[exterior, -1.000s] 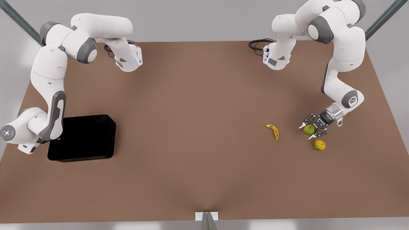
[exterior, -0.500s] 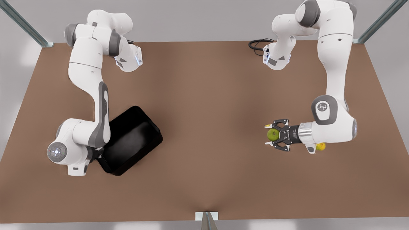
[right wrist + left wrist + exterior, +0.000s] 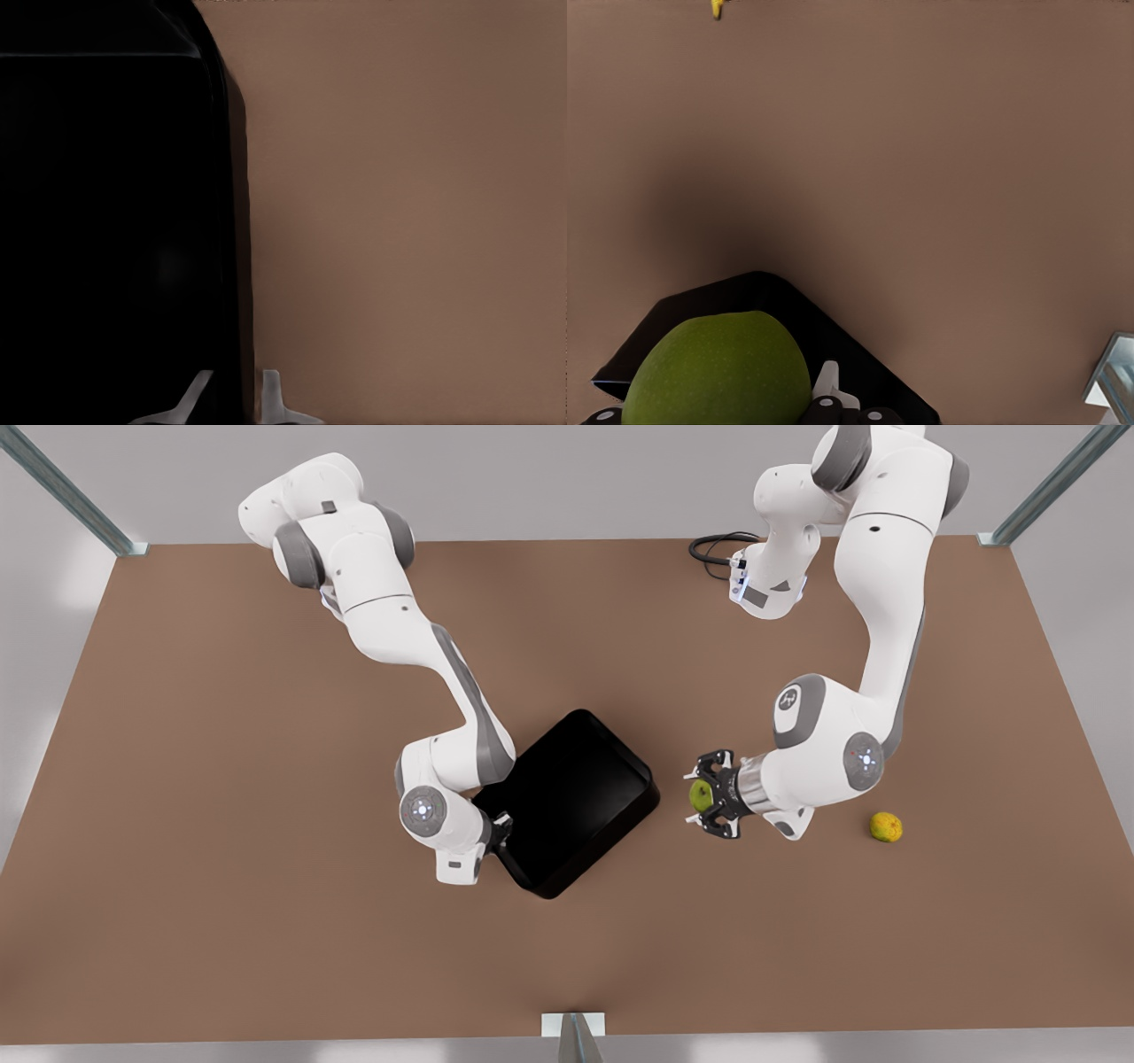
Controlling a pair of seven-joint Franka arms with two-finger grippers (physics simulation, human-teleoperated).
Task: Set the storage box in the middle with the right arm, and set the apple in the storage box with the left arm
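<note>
The black storage box sits askew near the table's middle. My right gripper is shut on its wall at the corner toward the front view's left. In the right wrist view the fingertips pinch the storage box wall. My left gripper is shut on the yellow-green apple, just off the box's edge on the front view's right. In the left wrist view the apple sits between the fingers, with a corner of the storage box beyond it.
A round orange-yellow fruit lies on the table at the front view's right. A tip of the yellow banana shows far off. A black cable lies by the far arm base. A metal bracket marks the near table edge.
The right arm swung the storage box from the front view's left to the middle, turning it. The left gripper carried the apple leftward toward the box, uncovering the orange fruit.
</note>
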